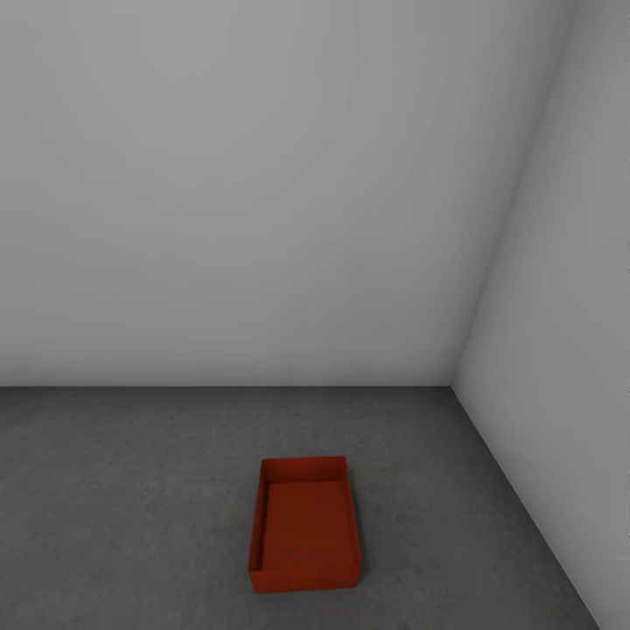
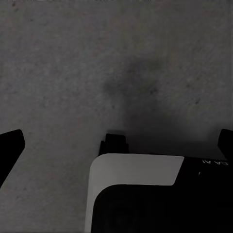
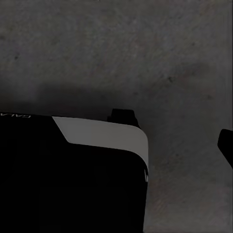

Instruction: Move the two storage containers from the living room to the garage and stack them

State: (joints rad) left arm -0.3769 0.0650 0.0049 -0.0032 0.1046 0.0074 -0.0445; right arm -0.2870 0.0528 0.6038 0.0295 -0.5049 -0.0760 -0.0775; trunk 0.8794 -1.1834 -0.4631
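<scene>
Orange-red, one bin (image 1: pixel 304 524) lies low centre on the garage floor (image 1: pixel 131 507), so we judge half done; both our claws gape wide, holding nothing.

The floor (image 1: pixel 131 490) looks like dull, mottled grey concrete, matt and faintly rough. The storage container (image 1: pixel 304 525) on it has smooth, matt orange-red walls, plastic by the look. The walls (image 1: pixel 245 192) behind are plain, smooth matt white.
</scene>
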